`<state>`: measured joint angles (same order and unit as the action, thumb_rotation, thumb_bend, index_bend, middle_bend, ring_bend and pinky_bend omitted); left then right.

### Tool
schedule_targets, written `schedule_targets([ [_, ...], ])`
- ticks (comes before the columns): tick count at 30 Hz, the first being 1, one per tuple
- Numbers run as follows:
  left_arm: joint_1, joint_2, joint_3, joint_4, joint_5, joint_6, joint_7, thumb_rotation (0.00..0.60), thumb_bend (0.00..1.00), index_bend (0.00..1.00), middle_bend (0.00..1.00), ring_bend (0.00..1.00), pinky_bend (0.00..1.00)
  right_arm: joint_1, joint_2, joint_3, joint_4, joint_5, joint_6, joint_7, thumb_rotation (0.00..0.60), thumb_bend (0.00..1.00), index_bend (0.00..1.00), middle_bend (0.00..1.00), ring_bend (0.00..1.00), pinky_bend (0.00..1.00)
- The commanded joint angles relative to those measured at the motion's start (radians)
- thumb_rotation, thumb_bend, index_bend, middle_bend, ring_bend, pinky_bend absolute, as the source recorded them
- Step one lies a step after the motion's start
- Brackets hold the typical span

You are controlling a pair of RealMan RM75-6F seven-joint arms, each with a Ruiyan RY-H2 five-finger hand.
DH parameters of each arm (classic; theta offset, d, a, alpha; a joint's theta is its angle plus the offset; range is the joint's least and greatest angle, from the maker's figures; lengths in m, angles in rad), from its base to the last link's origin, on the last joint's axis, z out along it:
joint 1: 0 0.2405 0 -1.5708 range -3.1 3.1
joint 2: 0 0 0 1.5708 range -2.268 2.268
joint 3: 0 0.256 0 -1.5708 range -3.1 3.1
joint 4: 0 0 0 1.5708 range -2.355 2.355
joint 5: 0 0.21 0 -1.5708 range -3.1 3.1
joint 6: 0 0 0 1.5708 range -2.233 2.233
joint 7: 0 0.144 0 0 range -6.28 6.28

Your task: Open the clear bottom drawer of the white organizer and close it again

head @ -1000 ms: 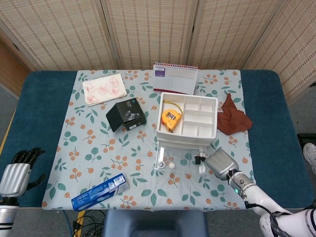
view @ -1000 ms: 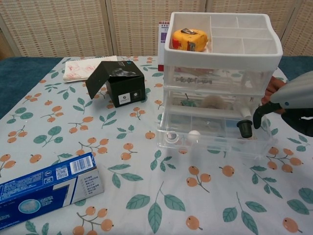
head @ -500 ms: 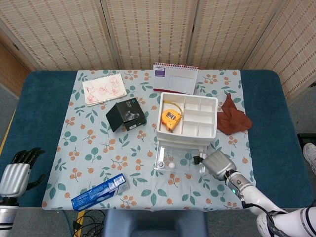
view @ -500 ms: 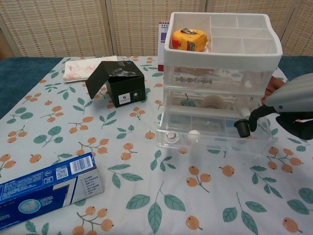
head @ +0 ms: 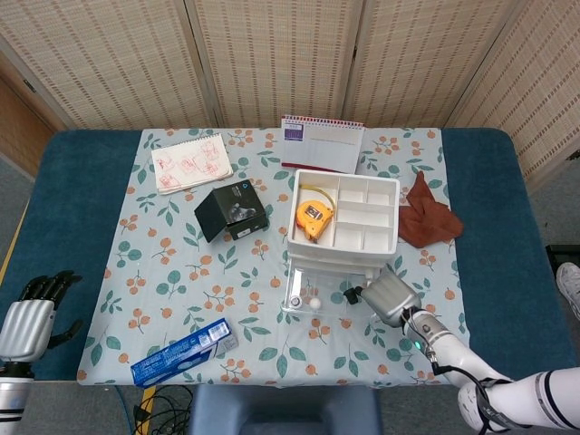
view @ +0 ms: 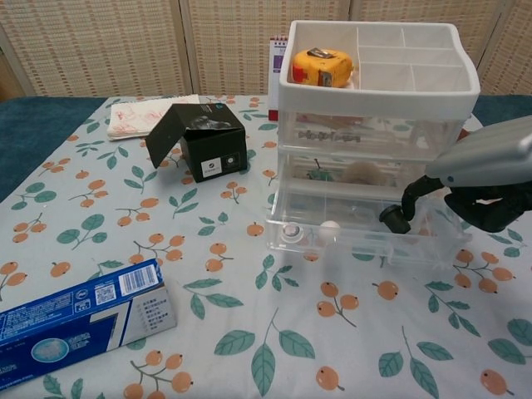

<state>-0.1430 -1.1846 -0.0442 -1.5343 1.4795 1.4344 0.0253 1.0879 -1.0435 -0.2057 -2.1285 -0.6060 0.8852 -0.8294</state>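
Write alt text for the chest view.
The robot's right hand holds a small black object over the pulled-out clear bottom drawer of a white organizer. A black box and blue carton lie on the floral tablecloth.

White organizer (view: pixel 378 83) upright on the floral cloth, right of centre. Open compartment tray on top, clear drawers stacked below. Clear bottom drawer (view: pixel 332 237) is pulled out toward the table's front edge, front panel well proud of the frame and the drawers above. Small items visible inside through the plastic, including a white ball near the left front. From the head view the drawer (head: pixel 322 294) projects forward of the body.
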Motion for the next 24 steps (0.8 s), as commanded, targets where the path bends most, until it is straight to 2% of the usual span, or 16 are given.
schedule_targets([
  [1, 0.0, 0.0, 0.0, 0.0, 0.0, -0.001, 0.0, 0.6, 0.24, 0.22, 0.19, 0.21, 0.15, 0.008, -0.005, 0.003, 0.002, 0.006, -0.006, 0.003, 0.6, 0.62, 0.21, 0.91, 1.0, 1.0],
  [8, -0.001, 0.0, -0.001, 0.002, -0.002, -0.004, 0.0, 0.6, 0.24, 0.22, 0.19, 0.21, 0.15, 0.013, -0.011, 0.008, 0.001, -0.003, -0.014, 0.027, 0.6, 0.62, 0.17, 0.91, 1.0, 1.0],
  [17, -0.003, 0.001, -0.002, -0.001, -0.001, -0.003, 0.001, 0.6, 0.24, 0.22, 0.19, 0.21, 0.15, -0.008, 0.056, -0.003, -0.058, -0.069, -0.022, 0.081, 0.6, 0.63, 0.16, 0.91, 1.0, 1.0],
  [24, -0.004, 0.006, -0.004, -0.01, 0.004, 0.001, 0.005, 0.6, 0.24, 0.22, 0.19, 0.21, 0.15, -0.054, 0.116, 0.053, -0.075, -0.2, 0.0, 0.186, 0.6, 0.63, 0.16, 0.89, 1.0, 1.0],
])
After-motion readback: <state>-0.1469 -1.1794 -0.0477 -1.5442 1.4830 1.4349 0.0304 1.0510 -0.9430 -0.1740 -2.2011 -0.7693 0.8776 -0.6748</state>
